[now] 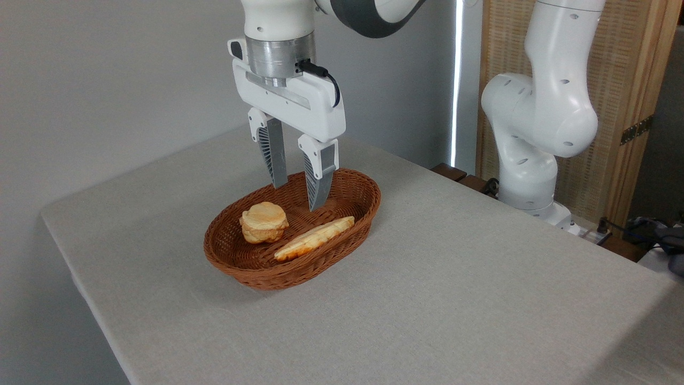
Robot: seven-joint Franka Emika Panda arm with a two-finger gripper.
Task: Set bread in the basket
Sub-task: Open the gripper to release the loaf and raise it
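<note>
The bread (314, 238), a long golden braided loaf, lies inside the brown wicker basket (299, 275), along its right side. A small round pale bun (263, 221) sits in the basket's left half. My gripper (297, 198) hangs open above the basket's far half, fingers pointing down, with nothing between them. Its fingertips are a little above and behind the loaf, not touching it.
The basket stands on a grey cloth-covered table (454, 278). The arm's white base (534, 155) rises at the table's far right edge. Cables and dark objects (654, 230) lie beyond the right edge. A grey wall stands behind.
</note>
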